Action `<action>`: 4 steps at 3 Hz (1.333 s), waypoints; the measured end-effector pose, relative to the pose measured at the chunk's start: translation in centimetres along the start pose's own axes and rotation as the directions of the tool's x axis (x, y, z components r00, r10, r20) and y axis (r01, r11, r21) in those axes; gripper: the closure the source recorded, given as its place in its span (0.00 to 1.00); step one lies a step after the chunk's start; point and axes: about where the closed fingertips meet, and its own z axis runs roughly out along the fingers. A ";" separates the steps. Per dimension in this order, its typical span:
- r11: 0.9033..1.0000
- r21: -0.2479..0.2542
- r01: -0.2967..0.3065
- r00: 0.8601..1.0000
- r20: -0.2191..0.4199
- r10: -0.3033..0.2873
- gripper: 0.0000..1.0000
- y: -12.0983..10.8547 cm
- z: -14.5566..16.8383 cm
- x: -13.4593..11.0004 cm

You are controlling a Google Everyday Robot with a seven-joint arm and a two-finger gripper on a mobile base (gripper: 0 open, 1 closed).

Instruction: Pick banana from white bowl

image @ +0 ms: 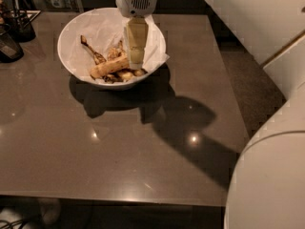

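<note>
Camera view: end effector (136, 60), grip state impossible to tell, hangs inside bowl (63, 56) at the right tip of banana (108, 67), which slants down-left.

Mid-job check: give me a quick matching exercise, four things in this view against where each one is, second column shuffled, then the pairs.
Things
1. banana
2. gripper
3. white bowl
4. dark containers

Places
A. at the far left edge of the table
B. hanging down over the right half of the bowl
C. lying inside the bowl on the crumpled paper
D. standing on the far part of the table, left of centre

Pairs: 1-C, 2-B, 3-D, 4-A
</note>
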 end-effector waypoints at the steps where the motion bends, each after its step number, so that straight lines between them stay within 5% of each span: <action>1: 0.999 0.018 -0.036 0.999 0.012 0.035 0.00 -0.1 0.4 0.4; 3: 0.997 -0.002 -0.076 0.997 0.009 0.076 0.08 -0.4 2.4 0.4; 4: 0.997 -0.009 -0.073 0.997 0.000 0.073 0.25 -0.5 3.1 0.5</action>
